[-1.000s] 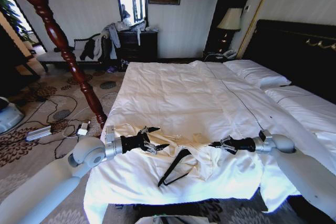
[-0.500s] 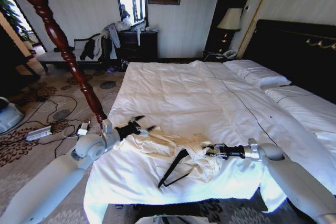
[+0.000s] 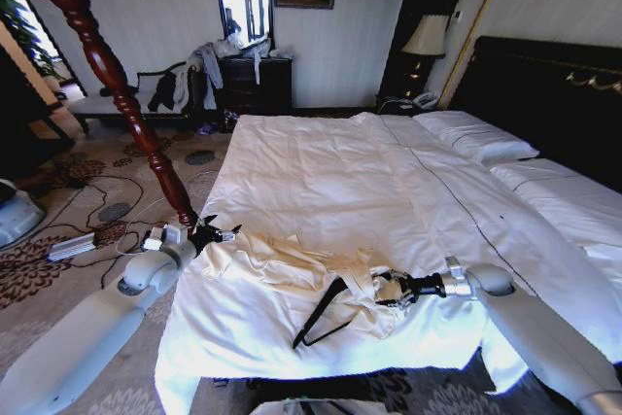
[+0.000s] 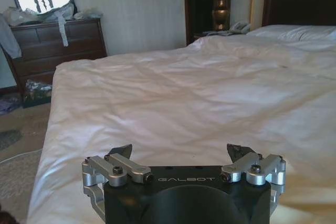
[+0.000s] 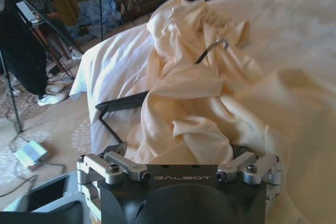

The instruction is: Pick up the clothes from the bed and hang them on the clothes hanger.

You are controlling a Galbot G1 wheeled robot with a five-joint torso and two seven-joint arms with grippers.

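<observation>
You had one shirt (image 3: 292, 274), one hanger (image 3: 324, 310) and two grippers at work on the bed (image 3: 330, 172). In the head view the cream shirt lay crumpled across the lower middle of the frame, near the bed's foot edge, stretched between the two grippers. The black hanger lay on it at lower centre, partly under the cloth; in the right wrist view its silver hook (image 5: 212, 47) stuck out of the folds at upper centre and one black bar (image 5: 122, 101) showed at the left.

Your left gripper (image 3: 216, 233) sat at the lower left of the head view, at the bed's side edge and at the shirt's left end. In the left wrist view its two fingers (image 4: 119, 152) stood spread apart with nothing between them, only white duvet beyond.

Your right gripper (image 3: 389, 289) was at the lower right of centre, buried in the shirt's right end. In the right wrist view the cream cloth bunched right over the gripper body and between the two fingers (image 5: 122, 147), which stood spread apart.

One reddish wooden pole (image 3: 117, 85) rose along the upper left, beside the bed. Two white pillows (image 3: 476, 138) lay at the upper right against the dark headboard (image 3: 544, 85).
</observation>
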